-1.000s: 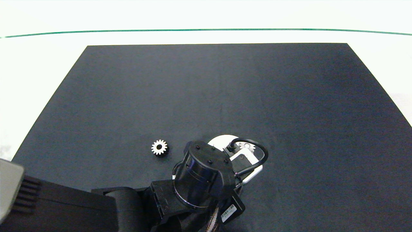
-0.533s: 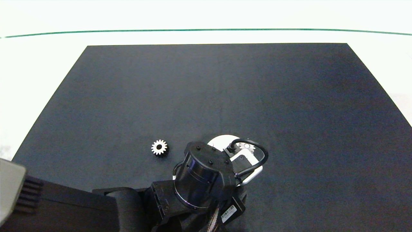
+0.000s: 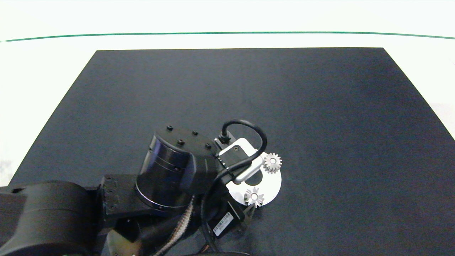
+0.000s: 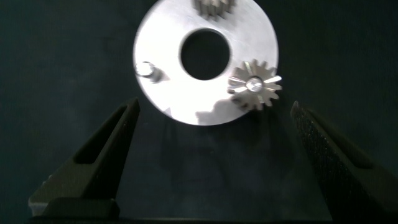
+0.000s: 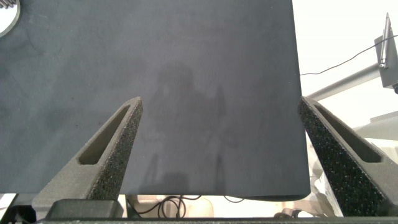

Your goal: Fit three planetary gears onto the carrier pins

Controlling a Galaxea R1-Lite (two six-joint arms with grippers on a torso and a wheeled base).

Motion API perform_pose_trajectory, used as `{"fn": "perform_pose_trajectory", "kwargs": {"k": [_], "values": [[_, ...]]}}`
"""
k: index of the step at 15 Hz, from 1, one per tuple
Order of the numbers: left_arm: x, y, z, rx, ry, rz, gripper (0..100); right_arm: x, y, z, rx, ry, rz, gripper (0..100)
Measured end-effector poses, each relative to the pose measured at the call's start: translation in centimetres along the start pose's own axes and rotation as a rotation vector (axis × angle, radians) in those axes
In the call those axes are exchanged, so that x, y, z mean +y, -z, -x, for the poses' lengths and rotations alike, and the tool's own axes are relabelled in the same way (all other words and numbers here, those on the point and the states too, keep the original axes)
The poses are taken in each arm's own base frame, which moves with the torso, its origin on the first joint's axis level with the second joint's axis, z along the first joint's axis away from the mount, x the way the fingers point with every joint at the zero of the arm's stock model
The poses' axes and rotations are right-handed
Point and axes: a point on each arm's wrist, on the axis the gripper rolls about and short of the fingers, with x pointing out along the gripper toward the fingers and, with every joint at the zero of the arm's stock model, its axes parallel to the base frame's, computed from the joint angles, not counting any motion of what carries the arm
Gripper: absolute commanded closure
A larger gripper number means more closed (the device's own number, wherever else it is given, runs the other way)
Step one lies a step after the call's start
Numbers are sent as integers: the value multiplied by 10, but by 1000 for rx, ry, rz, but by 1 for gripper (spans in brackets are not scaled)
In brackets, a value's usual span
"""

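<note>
The white disc (image 3: 272, 185) is lying flat on the dark mat (image 3: 320, 106) that is covering the counter (image 3: 35, 71), with its large centre hole facing straight up. Two gears are sitting on it, each lying flat with its hole axis pointing upward: one gear (image 3: 272, 163) at the far edge of the disc and another gear (image 3: 253, 197) at the near edge. In the left wrist view the nearer-seen gear (image 4: 254, 84) is showing a pale pin end in its centre, and its teeth are overhanging the disc's rim. The second gear (image 4: 215, 7) is only partly showing at the picture's edge. A third pin (image 4: 147, 70) is standing bare and upright on the disc (image 4: 174, 93), close to the rim, with no gear on it.

The left hand (image 4: 214, 155) is hovering above the mat just beside the disc, its two fingers (image 4: 106, 155) spread wide apart, gripping nothing and touching neither disc nor gears. From above, the left arm (image 3: 170, 174) is reaching in over the near left part of the mat and covering part of the disc.

The right hand (image 5: 217, 155) is waiting over a bare corner of the mat (image 5: 186, 81), well apart from the disc, its fingers also spread wide and empty.
</note>
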Motion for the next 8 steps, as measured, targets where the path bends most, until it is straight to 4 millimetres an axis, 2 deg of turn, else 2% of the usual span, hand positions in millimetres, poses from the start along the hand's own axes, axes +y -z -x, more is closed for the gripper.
{"fn": "perform_pose_trajectory", "kwargs": {"k": [3, 8], "values": [[36, 8, 7, 17, -71, 53, 0, -1, -2, 1, -9, 4, -4, 0], [87, 34, 3, 58, -126, 132, 0, -2, -4, 3, -20, 7, -8, 0]]}}
